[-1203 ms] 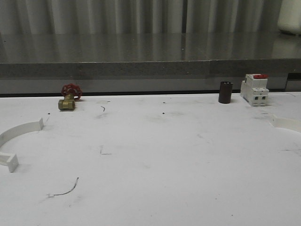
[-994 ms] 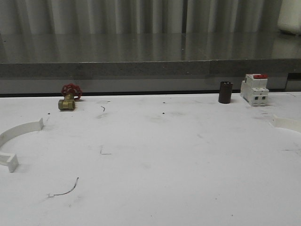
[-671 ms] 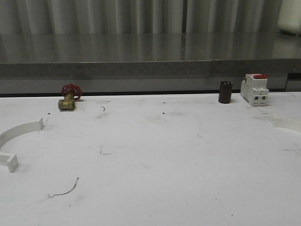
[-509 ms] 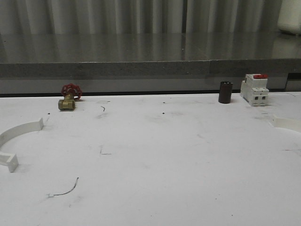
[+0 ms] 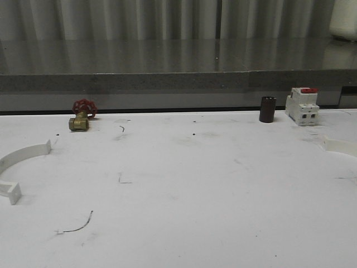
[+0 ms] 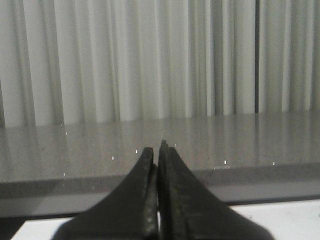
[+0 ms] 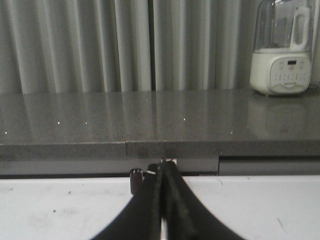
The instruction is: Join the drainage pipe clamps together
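Two white clamp halves point(image 5: 22, 153) point(image 5: 340, 146) lay far apart at the surface's point(image 5: 184, 184) left and right edges, each nearest its own side's closed, empty hand point(image 6: 158, 160) point(image 7: 161, 172).

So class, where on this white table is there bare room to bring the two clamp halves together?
The broad middle of the table is free, bordered by the left clamp half and the right clamp half at the side edges. The back edge is busier: brass valve, dark cylinder, white switch.
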Motion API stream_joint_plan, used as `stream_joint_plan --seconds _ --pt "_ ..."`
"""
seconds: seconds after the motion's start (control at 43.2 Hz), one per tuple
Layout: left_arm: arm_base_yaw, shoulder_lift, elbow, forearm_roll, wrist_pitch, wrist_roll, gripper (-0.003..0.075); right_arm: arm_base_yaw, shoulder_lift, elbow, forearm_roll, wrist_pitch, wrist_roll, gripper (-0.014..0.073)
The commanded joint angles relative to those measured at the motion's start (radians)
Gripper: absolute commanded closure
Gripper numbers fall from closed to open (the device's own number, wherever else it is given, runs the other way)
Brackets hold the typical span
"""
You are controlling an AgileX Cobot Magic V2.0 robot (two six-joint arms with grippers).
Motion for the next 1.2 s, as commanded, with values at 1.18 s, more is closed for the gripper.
stream_joint_plan --seconds 1.18 --pt "-0.006 0.688 -0.490 -0.010 0.510 -0.012 0.0707 -0.005 0.633 -0.410 -0.022 0.478 -0.004 0.0508"
